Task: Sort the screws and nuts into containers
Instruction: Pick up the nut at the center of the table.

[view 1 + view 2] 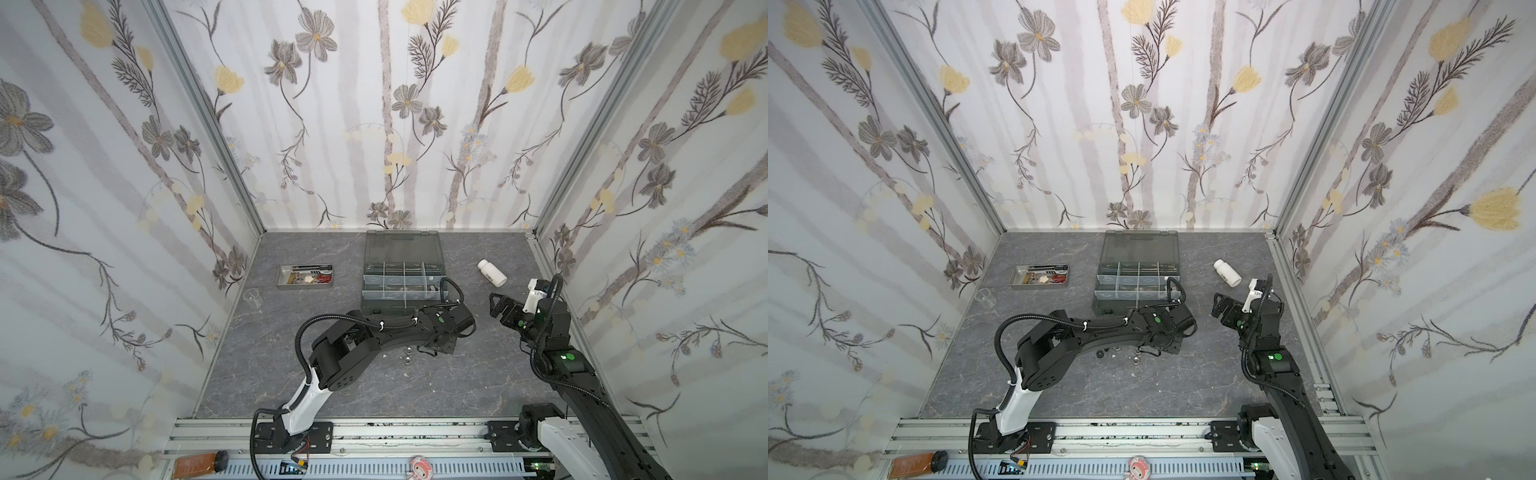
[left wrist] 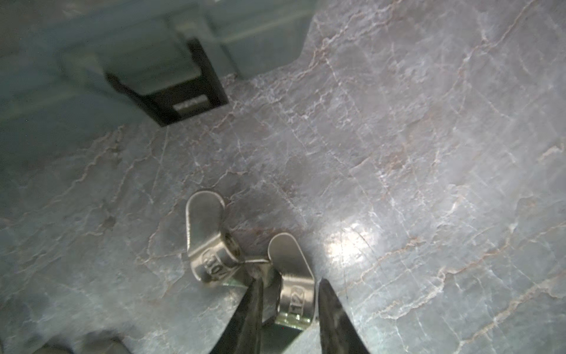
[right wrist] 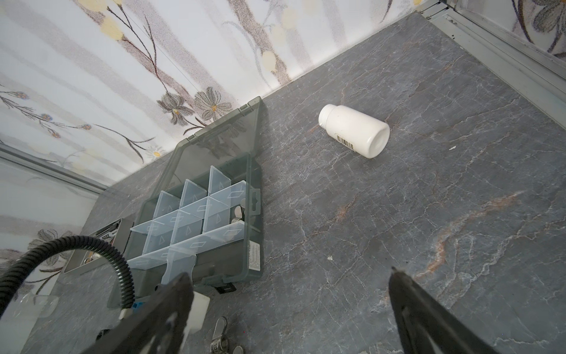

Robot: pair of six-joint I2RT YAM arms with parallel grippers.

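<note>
Left hand [image 2: 291,279]: fingers narrowly parted, straddled one ear of the wing nut [image 2: 220,260] on the counter [image 2: 428,153]; gap showed beside one finger.
Right hand [image 3: 289,272]: spread wide, empty.

wing nuts [image 2: 211,260]: shiny metal | table [image 2: 428,138]: glossy marbled | bottle [image 3: 355,131]: matt white plastic

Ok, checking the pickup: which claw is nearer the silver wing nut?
Left. The left claw straddles one ear of the wing nut; the right claw hangs open, well apart.
</note>
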